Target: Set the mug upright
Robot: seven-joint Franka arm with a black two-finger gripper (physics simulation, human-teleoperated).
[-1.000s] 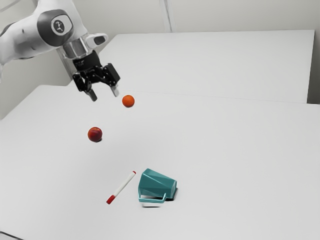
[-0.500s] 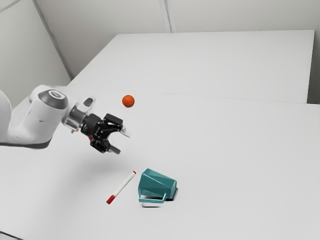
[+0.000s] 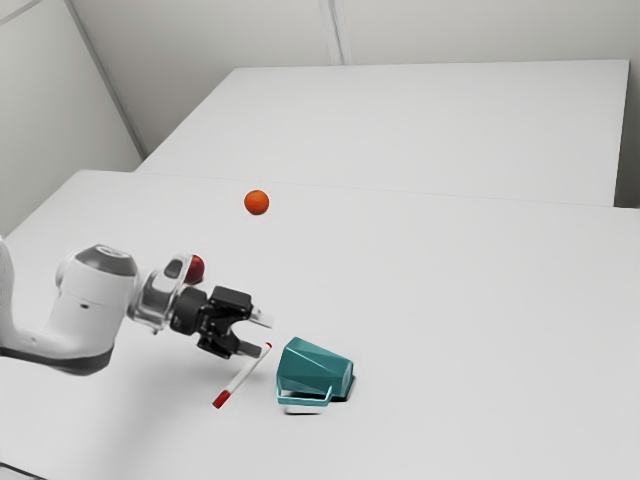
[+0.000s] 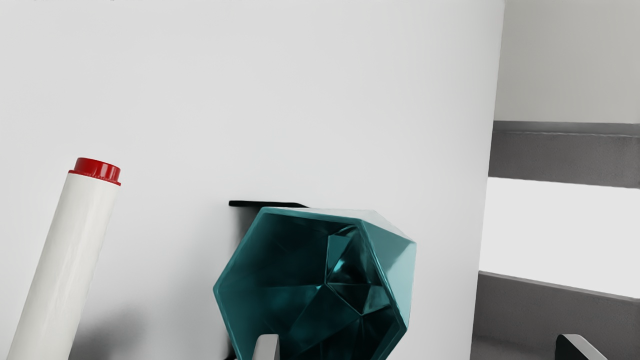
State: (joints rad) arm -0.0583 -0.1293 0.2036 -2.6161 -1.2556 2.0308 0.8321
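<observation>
- Arm (image 3: 85,305), white w/ grey bands, comes in from the ext. view's left; small mark on its grey cap, too small to read.
- Red fruit (image 3: 197,268) on the table (image 3: 450,300), partly hidden behind the arm's hand.
- Gripper (image 3: 256,335), black w/ pale fingertips, is released: fingers spread wide, grasping nothing, aimed at the mug & low over the table. In the wrist view one fingertip (image 4: 267,347) overlaps the mug's mouth, the other is well off to the mug's side; contact w/ the rim can't be told for sure.
- Marker (image 3: 242,375), white w/ red ends, lies flat btwn gripper & mug, thin red end near a fingertip, wider red end pointing away; touching or not, can't tell.
- Orange (image 3: 257,202) sits farther back on the table, well apart from the rest.
- Mug (image 3: 315,368), teal & faceted, lies on its side, i.e. not upright: six-sided mouth toward the gripper, base toward the ext. view's right, handle (image 3: 305,402) on the side nearest the ext. cam.
</observation>
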